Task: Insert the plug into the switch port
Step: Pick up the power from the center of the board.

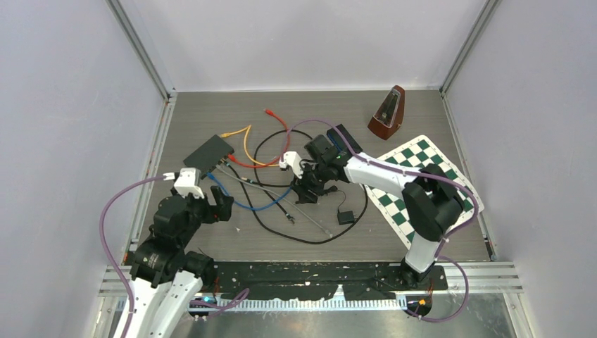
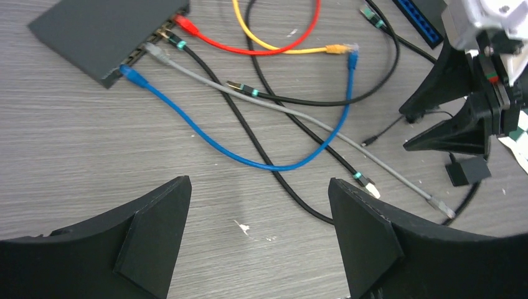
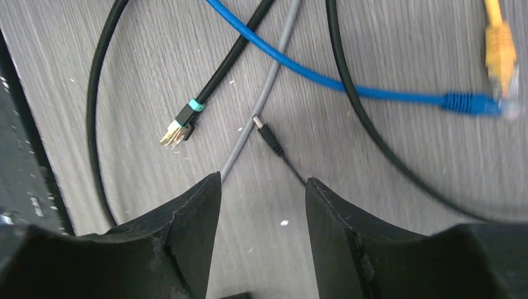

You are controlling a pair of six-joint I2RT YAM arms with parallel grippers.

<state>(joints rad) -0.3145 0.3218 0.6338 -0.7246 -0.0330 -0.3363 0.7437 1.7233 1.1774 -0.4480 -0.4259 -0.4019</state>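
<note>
Black switch (image 1: 209,151): far left on the table, well apart from the plug.
Plug (image 3: 177,132): gold-tipped and teal-banded, my pick for the port. It lies loose on the table, just left of my right gripper's gap.
Right gripper (image 3: 261,187): fingers parted, nothing held.
Left gripper (image 2: 258,230): spread wide, empty, near the switch.
Step advice: I'd shift left, straddle the plug body squarely, and keep clear of the grey cable (image 3: 237,146).

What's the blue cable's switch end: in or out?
In. Its blue plug sits in a front port of the switch, left wrist view.
</note>
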